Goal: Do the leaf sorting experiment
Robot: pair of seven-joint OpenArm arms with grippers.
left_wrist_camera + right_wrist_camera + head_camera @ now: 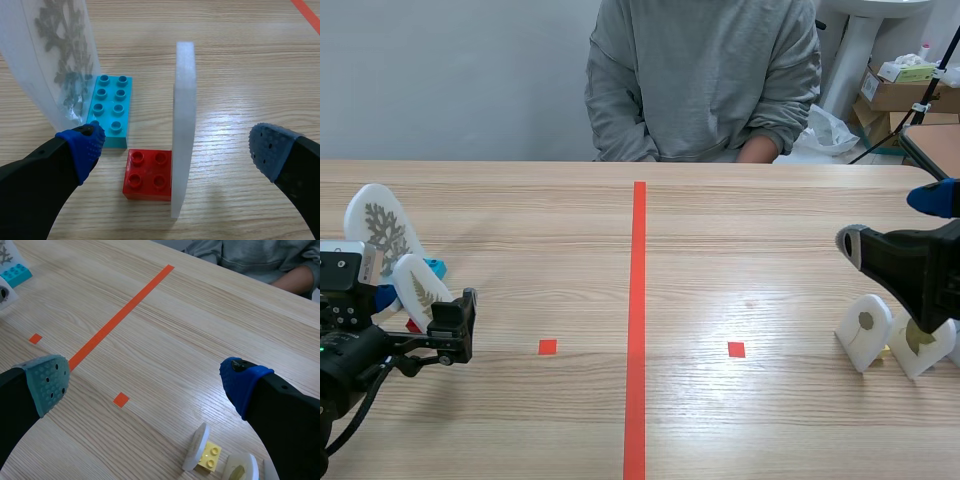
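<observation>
1. Left hand: low at the near left of the counter, fingers spread wide. An upright small leaf plaque, seen edge-on in the wrist view, stands in the gap between them, and neither pad touches it. Its foot rests against a red brick.

2. A large leaf plaque bearing a grey, branching leaf stands farther left and farther back, tilted, with a teal brick at its base. The left hand's blue-padded finger sits close against the near corner of that brick. Whether they are in contact cannot be told.

3. Right hand: at the right edge of the scene, raised above the counter, fingers likewise spread with nothing between them.

4. Below and just near of it stand two round-leaf plaques, close together and upright. In the wrist view a yellow brick lies between them, touching the left one. A further white piece shows at the picture's right edge, but what it is cannot be told.

5. A long orange-red tape line runs near to far down the middle of the counter, with one small square mark on either side.

6. A person in a grey sweatshirt sits at the far side, arms off the sorting area.
</observation>
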